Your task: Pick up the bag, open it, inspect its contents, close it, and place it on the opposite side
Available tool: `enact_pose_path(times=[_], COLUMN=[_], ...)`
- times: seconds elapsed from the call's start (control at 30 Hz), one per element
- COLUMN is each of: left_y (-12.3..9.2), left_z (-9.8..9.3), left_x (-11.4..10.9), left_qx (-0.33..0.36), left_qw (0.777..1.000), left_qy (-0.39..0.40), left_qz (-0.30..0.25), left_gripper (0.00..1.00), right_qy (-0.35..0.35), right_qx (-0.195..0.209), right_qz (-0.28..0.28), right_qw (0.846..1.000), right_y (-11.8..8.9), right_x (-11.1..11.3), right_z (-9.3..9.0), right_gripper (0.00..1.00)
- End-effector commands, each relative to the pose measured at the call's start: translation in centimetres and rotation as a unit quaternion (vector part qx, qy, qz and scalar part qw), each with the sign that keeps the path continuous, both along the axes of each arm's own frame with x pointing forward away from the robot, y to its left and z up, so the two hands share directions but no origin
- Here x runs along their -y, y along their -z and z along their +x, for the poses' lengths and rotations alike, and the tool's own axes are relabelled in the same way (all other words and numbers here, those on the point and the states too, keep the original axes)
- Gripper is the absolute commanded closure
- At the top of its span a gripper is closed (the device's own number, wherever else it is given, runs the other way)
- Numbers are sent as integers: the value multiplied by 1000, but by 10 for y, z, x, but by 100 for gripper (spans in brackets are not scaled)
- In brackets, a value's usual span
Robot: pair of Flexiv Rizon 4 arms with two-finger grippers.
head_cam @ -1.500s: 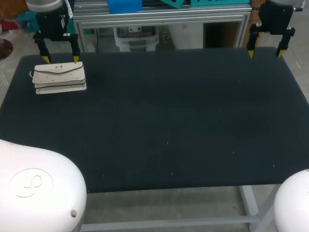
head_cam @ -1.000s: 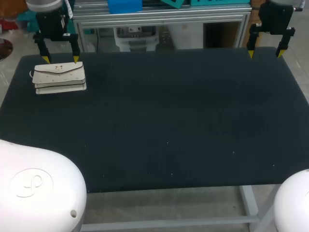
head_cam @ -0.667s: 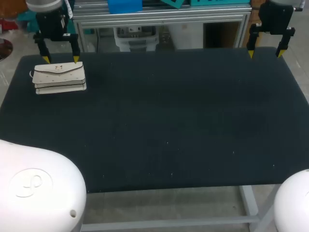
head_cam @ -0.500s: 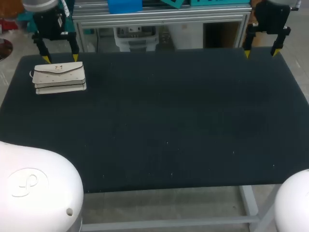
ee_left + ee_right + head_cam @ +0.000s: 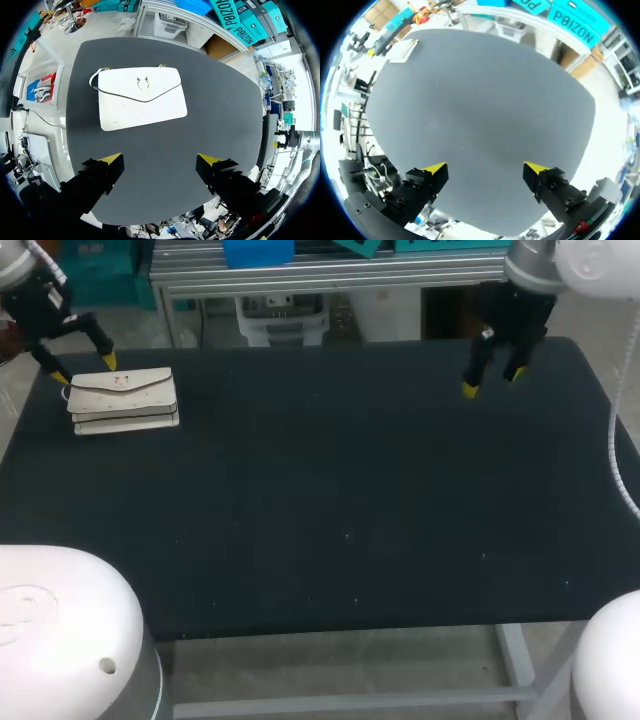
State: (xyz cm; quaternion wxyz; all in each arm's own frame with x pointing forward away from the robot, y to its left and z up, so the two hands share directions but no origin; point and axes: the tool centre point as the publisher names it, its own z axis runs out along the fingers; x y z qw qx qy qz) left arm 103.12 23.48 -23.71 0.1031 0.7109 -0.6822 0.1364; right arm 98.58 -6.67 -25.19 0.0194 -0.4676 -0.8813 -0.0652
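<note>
A white flap bag [image 5: 123,398] with a small gold clasp lies flat at the far left of the black table [image 5: 330,490]. My left gripper [image 5: 84,370] hovers at the bag's far left edge, open and touching nothing. In the left wrist view the bag [image 5: 140,97] lies ahead of the open left gripper [image 5: 160,160], with bare tabletop between the fingers. My right gripper [image 5: 490,380] hangs open above the far right part of the table, holding nothing. From the right wrist view the bag [image 5: 404,50] shows far ahead across the table, and the right gripper [image 5: 486,167] is over bare tabletop.
White rounded robot housings fill the near left corner [image 5: 60,630] and the near right corner [image 5: 610,660]. The table's far edge runs just behind the bag and both grippers. Nothing else lies on the dark tabletop.
The left gripper has swung left and tilted, from behind the bag to its far left edge. The right gripper has moved left and forward from the far right corner over the table. The bag has not moved.
</note>
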Motion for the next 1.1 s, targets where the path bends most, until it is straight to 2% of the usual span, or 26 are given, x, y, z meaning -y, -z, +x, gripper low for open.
enact_pose_path(times=[0.03, 0.07, 0.57, 0.87, 1.0, 1.1], left_y=[10, 11, 11, 45, 56, 64], left_z=[6, 6, 6, 52, 70, 77], left_x=[-11, -12, -12, -58, -76, -83], left_qx=[6, 10, 10, 20, 21, 13], left_qw=[997, 995, 995, 989, 987, 985], left_qy=[8, 14, 14, -58, -76, -78], left_qz=[-79, -94, -94, -135, -141, -153], left_gripper=[0, 0, 0, 0, 0, 0], right_qy=[-264, -293, -293, -386, -414, -426], right_qx=[43, 31, 31, 71, 87, 98], right_qz=[128, 145, 145, 98, 98, 99], right_qw=[955, 945, 945, 914, 901, 894], right_y=[10, 12, 12, 41, 46, 49], right_x=[5, 5, 5, -31, -41, -45], right_z=[-14, -16, -16, -6, -6, -5], right_gripper=[0, 0, 0, 0, 0, 0])
